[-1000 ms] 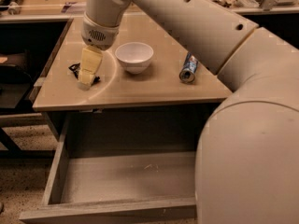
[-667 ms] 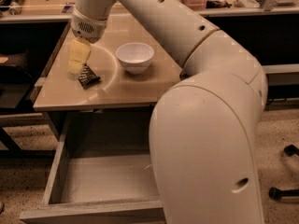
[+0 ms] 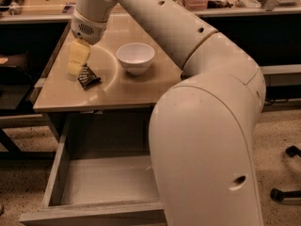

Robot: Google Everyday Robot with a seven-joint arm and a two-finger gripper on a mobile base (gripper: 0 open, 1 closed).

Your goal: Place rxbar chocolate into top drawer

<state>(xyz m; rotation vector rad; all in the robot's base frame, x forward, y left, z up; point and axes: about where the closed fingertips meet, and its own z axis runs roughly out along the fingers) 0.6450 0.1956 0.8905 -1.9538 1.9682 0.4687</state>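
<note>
Camera view: tool (image 3: 75, 68) sits left of the bowl (image 3: 135, 57), low over the counter (image 3: 127, 88). Can't tell if it's open or gripping anything. Snack bar (image 3: 88, 76) lies on the counter left of the bowl, at the tool's tip. Drawer (image 3: 108, 180) is pulled open, below and in front of the bowl.

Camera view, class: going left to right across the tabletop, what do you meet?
Pale yellow gripper, low over the left side of the tan tabletop → small black-wrapped rxbar chocolate → round white bowl.
</note>
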